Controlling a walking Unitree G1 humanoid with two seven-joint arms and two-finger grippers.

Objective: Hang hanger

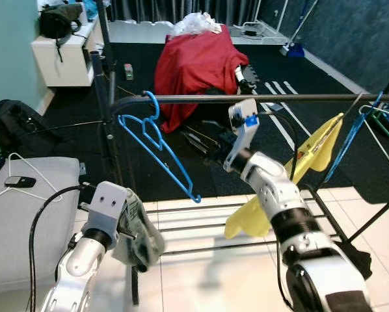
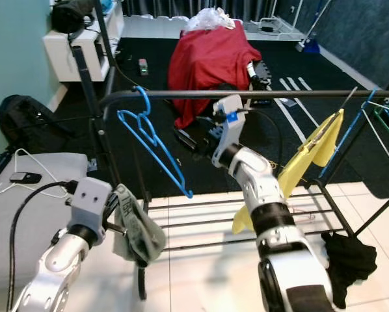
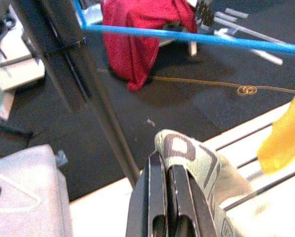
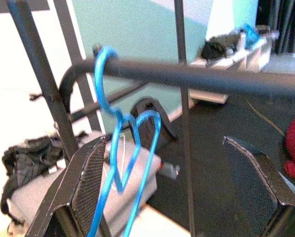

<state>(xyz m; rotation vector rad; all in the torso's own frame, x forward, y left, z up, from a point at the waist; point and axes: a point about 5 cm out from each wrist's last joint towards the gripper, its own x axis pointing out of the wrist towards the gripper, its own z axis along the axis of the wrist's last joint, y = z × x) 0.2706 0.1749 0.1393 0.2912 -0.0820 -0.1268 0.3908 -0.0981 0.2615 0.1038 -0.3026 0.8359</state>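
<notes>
Blue hanger (image 1: 157, 148) beside raised right gripper (image 4: 174, 182)

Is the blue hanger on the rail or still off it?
On. The blue hanger has its hook over the rail near the left end, and the open right gripper is not touching it.

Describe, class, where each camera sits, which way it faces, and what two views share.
Head eyes: forward and down at the black metal clothes rail; both silver arms show.
Left wrist: along the left gripper, shut on the grey printed cloth.
Right wrist: along the open right gripper toward the rail.
Shared: the blue plastic hanger hooked on the rail.
</notes>
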